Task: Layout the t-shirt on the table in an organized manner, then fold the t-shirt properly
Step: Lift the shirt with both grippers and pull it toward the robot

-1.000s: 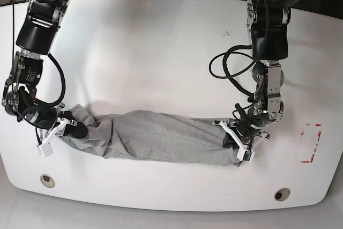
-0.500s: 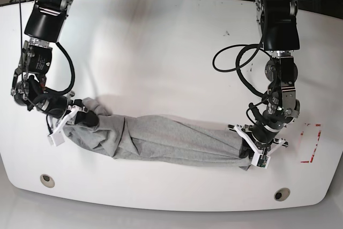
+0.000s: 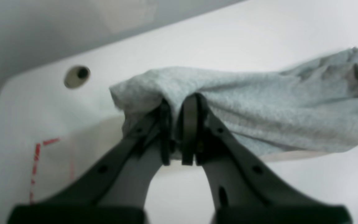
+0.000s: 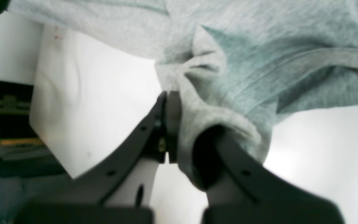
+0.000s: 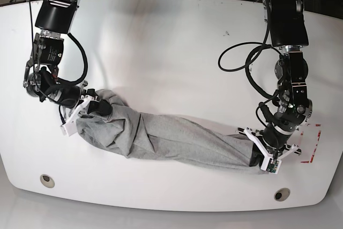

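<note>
1. Our left end effector is clamped on a bunched end of the t-shirt; in the left wrist view its pads pinch a fold of grey cloth between them.
2. Our right end effector grips the other end, its tips closed on a rolled hem in the right wrist view.
3. Between the two, the t-shirt lies as a broad, rumpled band, slanting across the near half of the bench, and seems to rest on it in the middle.
4. We judge the step in hand to be the spread-out: the garment is not yet flat.
5. To do it well, we should keep both grips firm, draw the ends apart evenly, and lower the cloth without adding twist.
6. The red dashed mark lies just beyond the left end effector.
</note>
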